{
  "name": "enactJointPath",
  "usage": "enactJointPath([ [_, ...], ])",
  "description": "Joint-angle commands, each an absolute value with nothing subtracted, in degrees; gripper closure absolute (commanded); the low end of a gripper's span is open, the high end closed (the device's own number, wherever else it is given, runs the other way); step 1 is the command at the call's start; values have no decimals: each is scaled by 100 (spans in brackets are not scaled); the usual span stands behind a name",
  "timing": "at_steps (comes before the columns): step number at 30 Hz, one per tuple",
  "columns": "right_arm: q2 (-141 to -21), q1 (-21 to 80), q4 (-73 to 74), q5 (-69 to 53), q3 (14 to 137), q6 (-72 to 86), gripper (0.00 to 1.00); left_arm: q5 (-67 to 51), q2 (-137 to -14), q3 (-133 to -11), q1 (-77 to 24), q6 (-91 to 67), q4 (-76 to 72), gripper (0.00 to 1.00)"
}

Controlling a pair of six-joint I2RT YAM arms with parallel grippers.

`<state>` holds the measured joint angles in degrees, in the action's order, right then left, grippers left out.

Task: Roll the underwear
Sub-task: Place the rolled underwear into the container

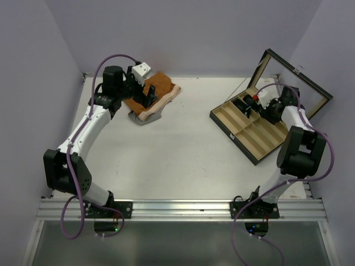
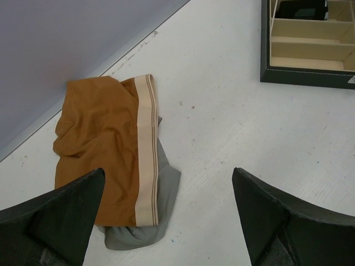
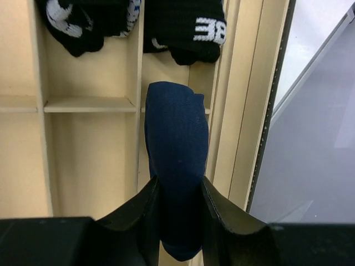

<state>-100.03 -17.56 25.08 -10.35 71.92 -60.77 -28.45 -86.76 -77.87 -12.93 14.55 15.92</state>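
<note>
Tabletop [image 1: 188, 149], white, carries everything. At its right side lies a box [image 1: 260, 138] with cream dividers, its lid [image 1: 302, 73] tipped open behind it. Orange shorts [image 2: 100, 144] with a cream waistband lie at the far left, on top of a grey garment [image 2: 166, 194] that sticks out under the waistband end.

Writing: the only text is on black fabric [image 3: 183, 27] in a compartment at the far end of the box. It is white block letters that look like "BE", cut off by a fold. A second black piece [image 3: 83, 22] in the next compartment has white marks, not readable. No labels are visible on the shorts; the box has a small white one on its outer side.

Underwear [image 3: 177, 144]: a navy roll clamped in the right pincer [image 3: 180, 216]. The near end sits between the fingers [image 3: 150, 216] and the rest sticks out ahead of them. It is over the box's edge column of compartments, its far tip across a divider and just short of the black fabric. Cannot tell if it touches the box floor.

Left pincer [image 2: 166, 221]: spread wide, holding nothing, above the shorts and grey garment, with one finger over the shorts' near edge.
</note>
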Motion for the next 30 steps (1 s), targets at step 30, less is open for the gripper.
enactJointPath([
  [30,-11241,-2399,3375,-1740,7734,-6908,87,-2874,-8789,-8235,-1406,1380,2039,0],
])
